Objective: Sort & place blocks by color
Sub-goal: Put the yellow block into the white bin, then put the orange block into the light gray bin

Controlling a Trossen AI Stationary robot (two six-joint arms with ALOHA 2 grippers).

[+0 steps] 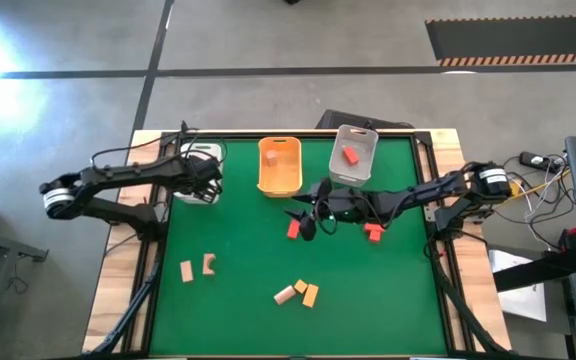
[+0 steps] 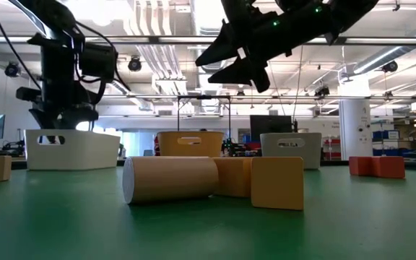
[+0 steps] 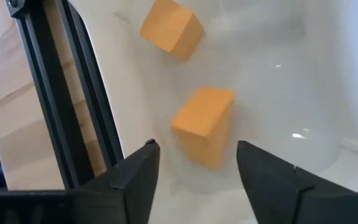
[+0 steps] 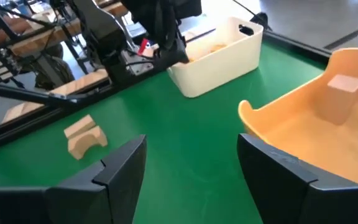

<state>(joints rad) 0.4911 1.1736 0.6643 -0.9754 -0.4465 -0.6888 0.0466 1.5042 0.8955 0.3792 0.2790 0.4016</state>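
Observation:
My left gripper point(image 1: 204, 176) point(image 3: 194, 167) hangs open over the white bin point(image 1: 200, 151), pointing down into it. Two yellow-orange blocks point(image 3: 202, 124) point(image 3: 169, 28) lie on the bin's floor, the nearer one below the gap between the fingers. My right gripper point(image 1: 305, 218) point(image 4: 191, 171) is open and raised above mid-table point(image 2: 238, 59), beside a red block point(image 1: 293, 229). A second red block point(image 1: 373, 232) lies under its arm. The orange bin point(image 1: 279, 181) holds a tan block point(image 4: 342, 84). The grey bin point(image 1: 354, 176) holds a red block point(image 1: 350, 155).
Two tan blocks point(image 1: 186, 270) point(image 1: 209, 264) lie on the green mat near the left. A tan cylinder point(image 2: 168, 179) and yellow-orange blocks point(image 2: 276, 182) sit together at the near edge. All three bins stand in a row along the far edge. Open mat lies between.

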